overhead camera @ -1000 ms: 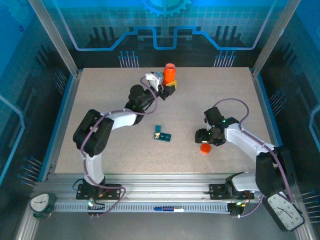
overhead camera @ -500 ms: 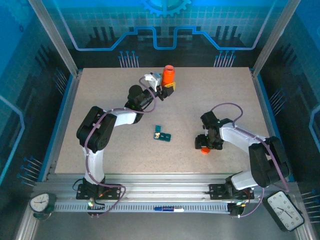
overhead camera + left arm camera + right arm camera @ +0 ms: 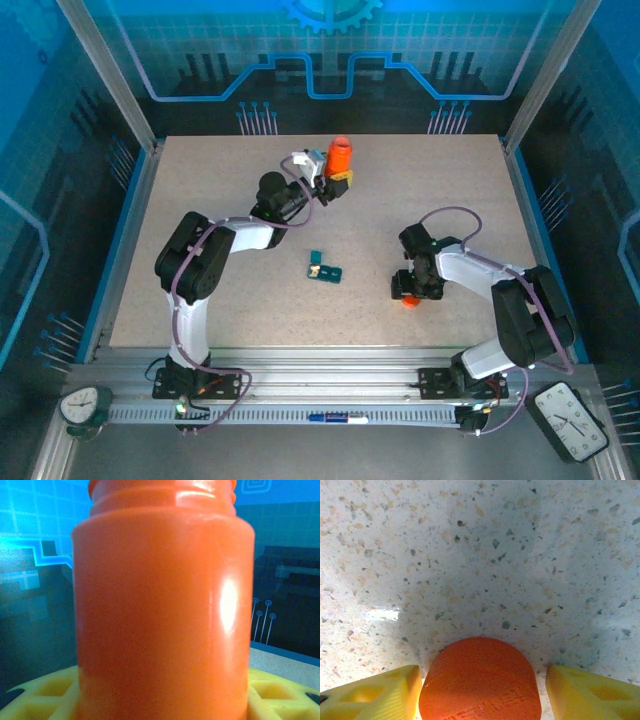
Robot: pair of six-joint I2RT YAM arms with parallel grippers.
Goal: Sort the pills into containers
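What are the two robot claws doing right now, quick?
Left gripper: closed, holding the orange plastic cylindrical bottle.
Right gripper: open, its yellow fingers either side of the round orange plastic cap on the table, not gripping yet.

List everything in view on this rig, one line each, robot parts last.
orange cylindrical plastic bottle: one, orange, far middle of the table, no cap on, in the left hand
round orange plastic cap: one, orange, on the table right of centre
dark-teal plastic pill box: one, dark teal, table centre
speckled beige table: one, beige, under everything
white-faced clocks: two, white, off the table at the near corners
left hand: one, yellow fingers, shut on the bottle
right hand: one, yellow fingers, open astride the cap
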